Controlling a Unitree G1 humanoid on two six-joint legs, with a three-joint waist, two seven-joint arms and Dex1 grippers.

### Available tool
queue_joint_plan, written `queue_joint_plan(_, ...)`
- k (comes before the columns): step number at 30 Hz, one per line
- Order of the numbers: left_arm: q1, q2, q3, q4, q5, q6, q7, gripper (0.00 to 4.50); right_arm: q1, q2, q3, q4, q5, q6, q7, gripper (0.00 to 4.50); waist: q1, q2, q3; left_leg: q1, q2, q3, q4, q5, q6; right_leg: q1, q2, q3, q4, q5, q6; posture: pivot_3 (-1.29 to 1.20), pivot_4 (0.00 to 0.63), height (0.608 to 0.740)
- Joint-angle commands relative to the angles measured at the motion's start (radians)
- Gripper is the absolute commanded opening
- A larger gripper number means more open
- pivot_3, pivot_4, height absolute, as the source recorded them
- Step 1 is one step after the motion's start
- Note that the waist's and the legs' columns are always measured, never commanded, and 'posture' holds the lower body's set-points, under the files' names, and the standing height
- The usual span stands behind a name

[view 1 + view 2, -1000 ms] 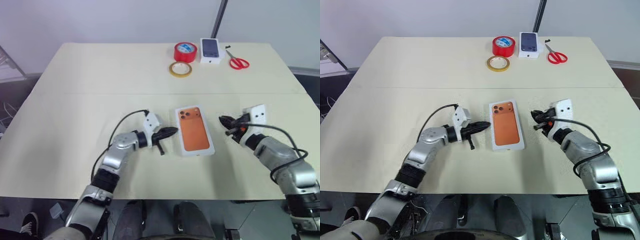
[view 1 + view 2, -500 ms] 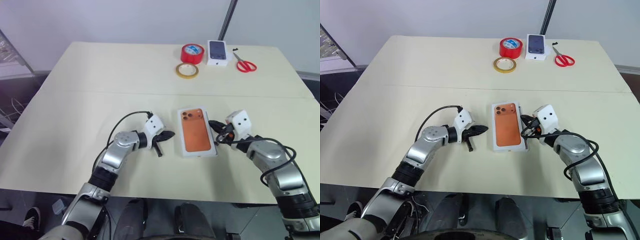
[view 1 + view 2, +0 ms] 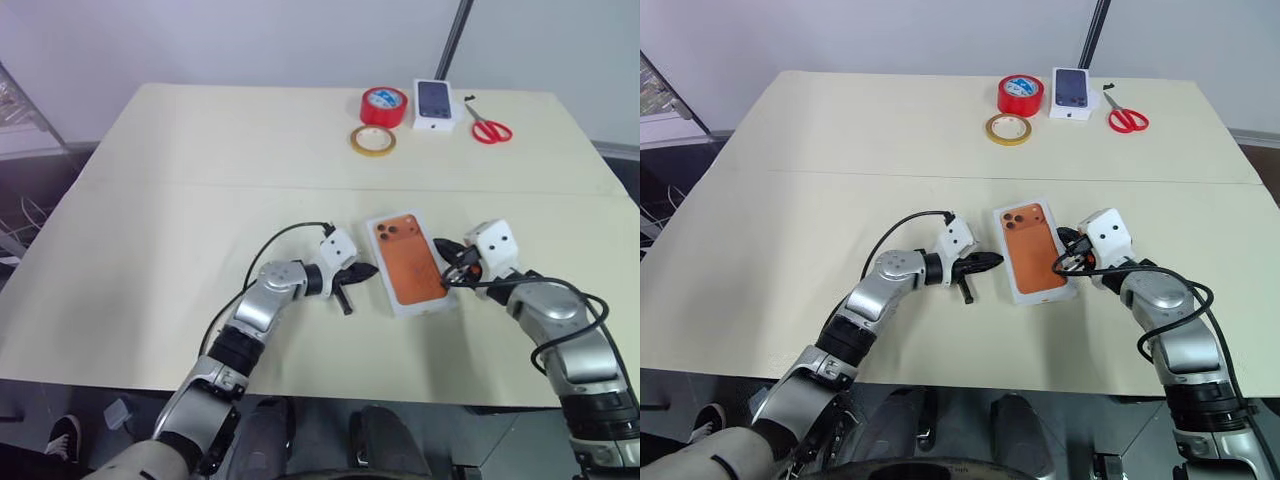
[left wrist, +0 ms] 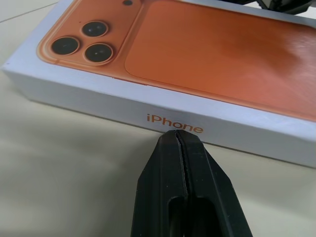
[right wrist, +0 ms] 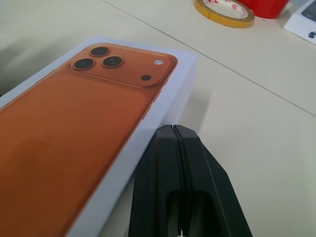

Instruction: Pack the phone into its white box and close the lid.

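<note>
Orange print covers the top of the closed white box (image 3: 411, 263), lying askew at the middle of my cream table (image 3: 200, 180); I cannot see the phone itself. My left gripper (image 3: 365, 270), jaws pressed together and empty, sits at the box's 9 o'clock side, tips at the lettered wall; my right gripper (image 3: 443, 246), likewise closed on nothing, touches its 3 o'clock edge. Towards 12 o'clock, well apart: yellow tape ring (image 3: 373, 141), red tape roll (image 3: 384, 105), a small white box (image 3: 434, 104), red scissors (image 3: 490, 127).
</note>
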Motion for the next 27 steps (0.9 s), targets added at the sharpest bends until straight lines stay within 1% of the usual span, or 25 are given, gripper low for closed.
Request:
queue_joint_plan(1,-0.046,-0.031,0.008,0.001,-0.014,-0.017,0.01,0.0,0.009,0.0,-0.02,-0.026,-0.015,-0.029,0.016,0.02,0.001,0.0,0.0,0.0,0.0,0.0,0.0,0.0,0.0,0.0,0.0,0.0,0.0,0.0,0.0,0.0,0.15,0.74)
queue_joint_plan(10,-0.059,-0.031,0.002,0.05,0.014,-0.048,0.033,0.0,0.01,0.005,-0.019,0.003,-0.062,-0.043,0.015,0.02,0.001,0.0,0.0,0.0,0.0,0.0,0.0,0.0,0.0,0.0,0.0,0.0,0.0,0.0,0.0,0.0,0.15,0.74)
queue_joint_plan(11,-0.053,-0.033,-0.003,0.047,0.015,-0.072,0.029,0.0,0.008,0.007,-0.019,0.008,-0.066,-0.04,0.013,0.02,0.001,0.0,0.0,0.0,0.0,0.0,0.0,0.0,0.0,0.0,0.0,0.0,0.0,0.0,0.0,0.0,0.15,0.74)
queue_joint_plan(13,-0.054,-0.052,0.016,0.027,-0.015,-0.03,0.031,0.0,0.003,0.011,-0.023,0.017,-0.073,-0.034,0.007,0.02,0.001,0.0,0.0,0.0,0.0,0.0,0.0,0.0,0.0,0.0,0.0,0.0,0.0,0.0,0.0,0.0,0.15,0.74)
queue_joint_plan(15,-0.067,-0.035,-0.026,0.04,0.052,-0.08,0.047,0.0,-0.002,0.013,-0.022,0.025,-0.081,-0.036,0.004,0.02,0.001,0.0,0.0,0.0,0.0,0.0,0.0,0.0,0.0,0.0,0.0,0.0,0.0,0.0,0.0,0.0,0.15,0.74)
queue_joint_plan(19,-0.06,-0.037,-0.049,0.034,0.066,-0.057,0.038,0.0,-0.01,0.017,-0.008,0.031,-0.099,-0.035,0.009,0.02,0.001,0.0,0.0,0.0,0.0,0.0,0.0,0.0,0.0,0.0,0.0,0.0,0.0,0.0,0.0,0.0,0.15,0.74)
queue_joint_plan(21,-0.048,-0.025,-0.066,0.042,0.087,-0.073,0.037,0.0,-0.01,0.018,0.001,0.027,-0.109,-0.037,0.017,0.02,0.001,0.0,0.0,0.0,0.0,0.001,0.0,0.0,0.0,0.0,0.0,0.0,0.0,0.0,0.0,0.0,0.15,0.74)
queue_joint_plan(24,-0.04,-0.026,-0.058,0.042,0.082,-0.084,0.041,0.0,-0.008,0.014,0.013,0.035,-0.134,-0.042,0.019,0.02,0.0,0.0,0.0,0.0,0.0,0.0,0.0,0.0,0.0,0.0,0.0,0.0,0.0,0.0,0.0,0.0,0.15,0.74)
queue_joint_plan(27,-0.037,-0.04,-0.025,0.022,0.045,-0.054,0.047,0.0,-0.008,0.015,0.031,0.053,-0.16,-0.03,0.018,0.02,0.0,0.0,0.0,0.0,0.0,0.0,0.0,0.0,0.0,0.0,0.0,0.0,0.0,0.0,0.0,0.0,0.15,0.74)
